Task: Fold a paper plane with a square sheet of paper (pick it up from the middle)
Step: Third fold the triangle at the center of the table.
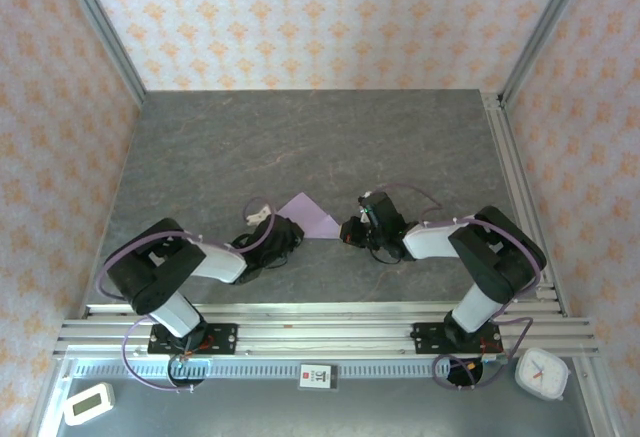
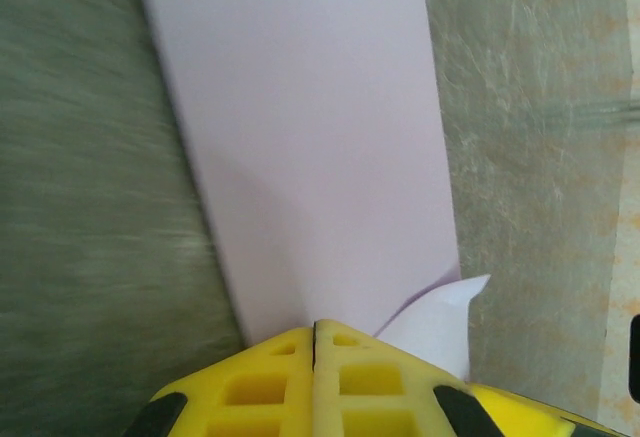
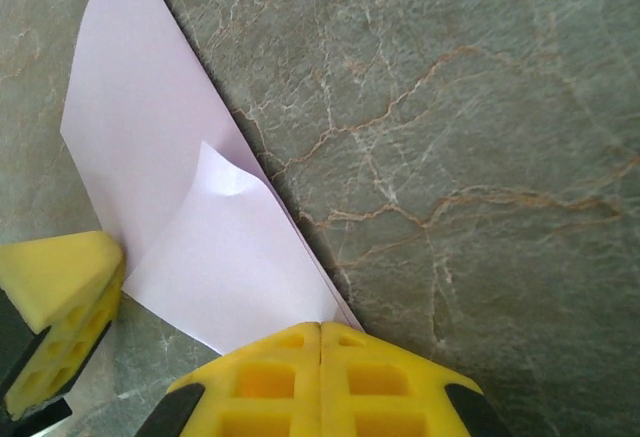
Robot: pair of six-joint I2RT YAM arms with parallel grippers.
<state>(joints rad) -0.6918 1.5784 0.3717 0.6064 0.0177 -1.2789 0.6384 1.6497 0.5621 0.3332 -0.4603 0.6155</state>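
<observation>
The square sheet of paper (image 1: 311, 217) is pale lilac and lies folded into a rectangle on the grey marble table (image 1: 300, 147), between my two grippers. My left gripper (image 1: 283, 234) is shut, its yellow tips (image 2: 315, 325) at the sheet's (image 2: 300, 137) near edge, beside a raised white flap (image 2: 440, 322). My right gripper (image 1: 350, 231) is shut too, its tips (image 3: 321, 327) against the near corner of the sheet (image 3: 200, 217). The paper runs under both pairs of tips; I cannot tell if it is pinched. The left gripper's finger (image 3: 62, 282) touches the sheet's left edge.
Aluminium rails (image 1: 320, 332) cross the near edge, and another rail (image 1: 510, 177) runs along the right side. A white clock (image 1: 543, 372), a small white timer (image 1: 88, 403) and a label card (image 1: 315, 375) lie in front. Patterned walls enclose the table.
</observation>
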